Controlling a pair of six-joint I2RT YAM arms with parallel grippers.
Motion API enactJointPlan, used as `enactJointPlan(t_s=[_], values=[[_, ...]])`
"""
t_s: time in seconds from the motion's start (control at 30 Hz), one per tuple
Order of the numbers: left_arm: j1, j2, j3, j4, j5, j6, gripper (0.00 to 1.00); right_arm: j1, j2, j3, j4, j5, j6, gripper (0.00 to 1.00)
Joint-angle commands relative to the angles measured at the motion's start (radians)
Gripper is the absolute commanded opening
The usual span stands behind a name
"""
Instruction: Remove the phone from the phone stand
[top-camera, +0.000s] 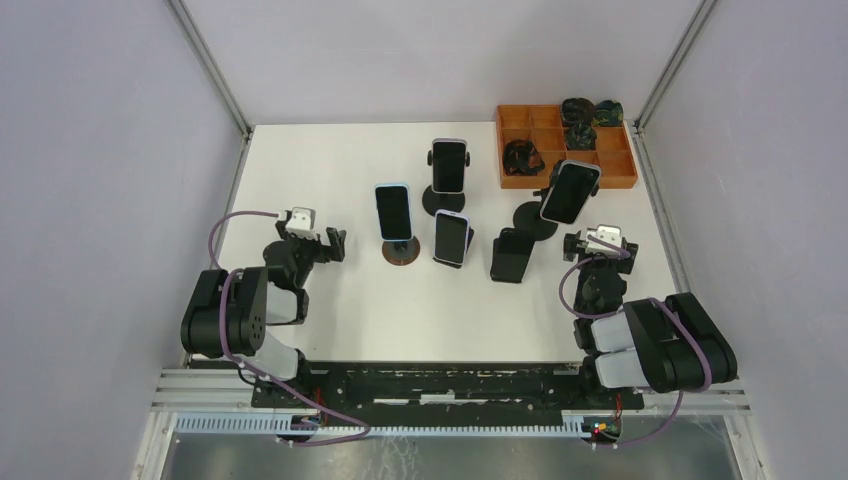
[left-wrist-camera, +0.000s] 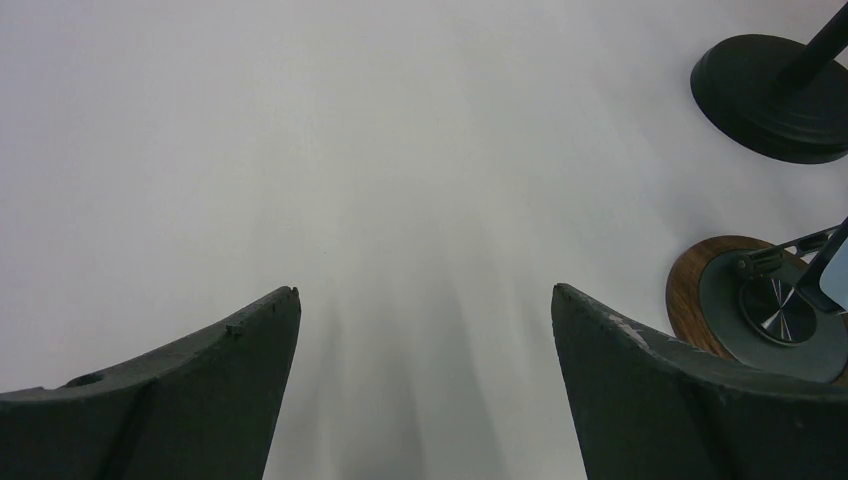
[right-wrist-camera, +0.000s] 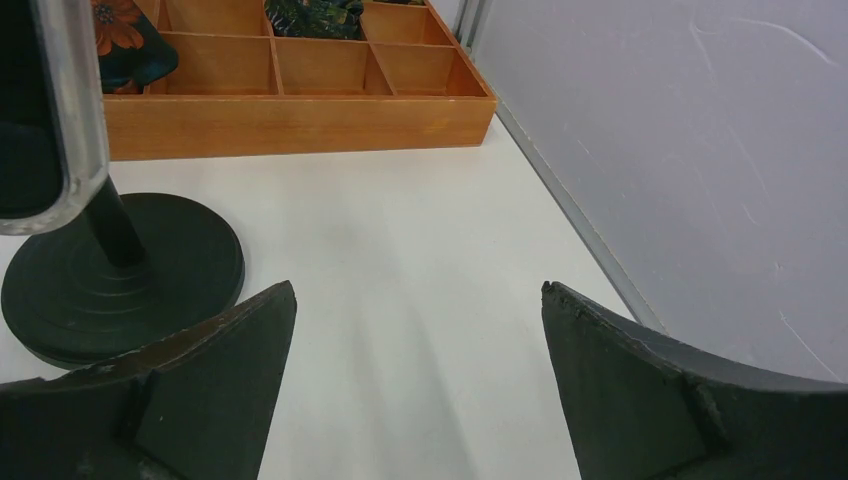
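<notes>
L gripper (left-wrist-camera: 425, 290): jaws wide apart, nothing btwn them, just left of wood-base stand (top-camera: 402, 250) w/ phone (top-camera: 394, 212) upright on it. Far-right phone (top-camera: 570, 192) tilts on black stand (top-camera: 533, 218), near R gripper (right-wrist-camera: 418, 290), which is also spread & empty. Risk: stands look light and sit crowded, so pulling a phone sideways could tip its stand into neighbours.
</notes>
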Motion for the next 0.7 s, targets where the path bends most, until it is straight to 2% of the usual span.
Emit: enactJointPlan(t_s=[0.0,0.37,0.47,0.5,0.57,0.67], values=[[-0.002,0.0,0.01,0.053,-0.001,0.016,1.0,-0.003,-0.007,-0.116,0.03,-0.013,0.012,0.98],[0.006,-0.007,0.008,0.055,0.007,0.006,1.0,-0.015,-0.016,-0.113,0.023,0.004,0.03,0.98],[0.02,-0.043,0.007,0.032,0.021,-0.003,1.0,-0.009,-0.069,-0.107,-0.022,-0.028,0.011,0.98],[0.028,-0.05,0.004,0.025,0.018,-0.007,1.0,0.005,-0.105,-0.085,-0.103,0.029,0.015,0.98],[0.041,-0.063,-0.004,0.026,0.009,-0.009,1.0,0.008,-0.174,0.042,-0.392,0.09,0.068,0.98],[0.048,-0.062,-0.001,0.033,0.017,-0.009,1.0,0.009,-0.228,0.172,-0.706,0.095,0.132,0.98]])
